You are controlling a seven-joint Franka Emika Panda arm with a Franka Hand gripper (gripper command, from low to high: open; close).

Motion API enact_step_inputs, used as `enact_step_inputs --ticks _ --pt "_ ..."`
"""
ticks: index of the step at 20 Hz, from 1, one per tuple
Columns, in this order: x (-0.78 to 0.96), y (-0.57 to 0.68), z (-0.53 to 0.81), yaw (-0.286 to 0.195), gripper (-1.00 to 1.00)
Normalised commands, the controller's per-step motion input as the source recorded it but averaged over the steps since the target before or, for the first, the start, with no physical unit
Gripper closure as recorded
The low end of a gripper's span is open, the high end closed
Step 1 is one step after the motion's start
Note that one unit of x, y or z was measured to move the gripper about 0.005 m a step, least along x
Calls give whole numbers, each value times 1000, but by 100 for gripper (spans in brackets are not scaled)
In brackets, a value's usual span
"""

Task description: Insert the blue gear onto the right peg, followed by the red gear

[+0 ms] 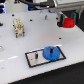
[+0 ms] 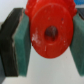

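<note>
In the exterior view the blue gear (image 1: 50, 52) sits on the right side of the grey, black-bordered plate (image 1: 35, 59); the right peg shows through its centre hole. The plate's left pin (image 1: 36, 55) stands free. My gripper (image 1: 65, 21) is at the back right, above the table, shut on the red gear (image 1: 66, 22). In the wrist view the red gear (image 2: 49, 34) fills the middle, its hub hole dark, clamped between the two teal pads (image 2: 21, 42).
A beige block-shaped object (image 1: 19, 27) stands at the exterior view's left on the white table (image 1: 15, 55). A small dark pin (image 1: 46, 18) stands at the back centre.
</note>
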Motion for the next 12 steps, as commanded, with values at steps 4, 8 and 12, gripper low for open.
enact_step_inputs --ticks 4,8,12 --pt "719 -269 115 0 100" --pt "597 -258 16 0 100" --pt "572 -269 1 0 100"
